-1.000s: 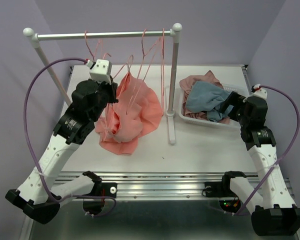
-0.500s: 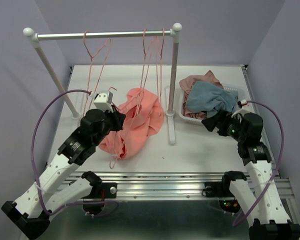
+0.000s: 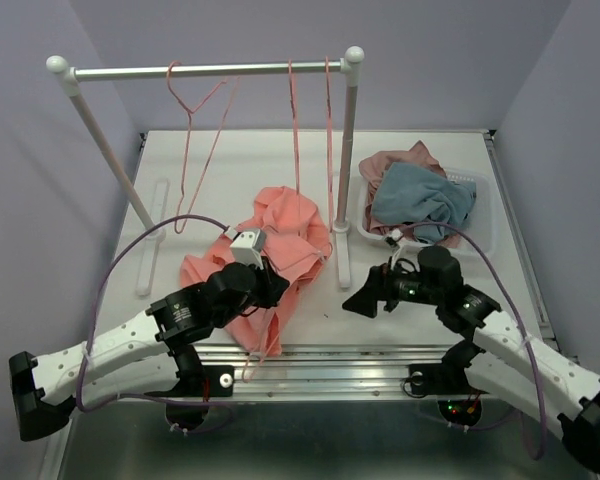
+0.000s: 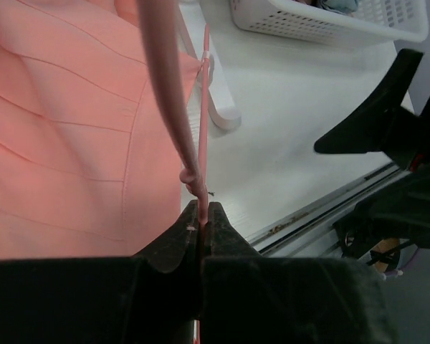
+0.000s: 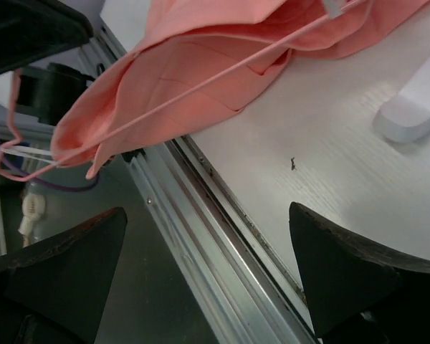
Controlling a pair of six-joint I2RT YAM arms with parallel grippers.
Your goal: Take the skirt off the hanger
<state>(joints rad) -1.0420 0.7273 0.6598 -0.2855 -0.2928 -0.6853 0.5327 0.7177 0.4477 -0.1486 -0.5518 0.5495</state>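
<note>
1. Both arms have dropped toward the near edge over the last second. The left one came away from the rack and the right one left the basket, and the skirt (image 3: 290, 235) has come down onto the worktop.
2. Nearest, the left pincer (image 4: 203, 215) is clamped shut on the thin pink wire of a hanger (image 4: 203, 129), just beside the skirt's near hem.
3. To its right, the right pincer (image 5: 206, 213) hangs low over the worktop's (image 3: 240, 160) near edge with its jaws spread wide, gripping nothing.
4. The skirt lies crumpled on the worktop left of centre. Its near end spills toward the metal rail at the edge, and the hanger wire runs along the cloth.
5. Farther back, the rack's (image 3: 200, 70) right foot stands just right of the skirt.
6. A white basket (image 3: 483, 225) at the far right holds a grey-blue garment (image 3: 420, 200) lying on a mauve one (image 3: 390, 165).
7. Three spare hangers (image 3: 190, 105) hang from the rack's rail.
</note>
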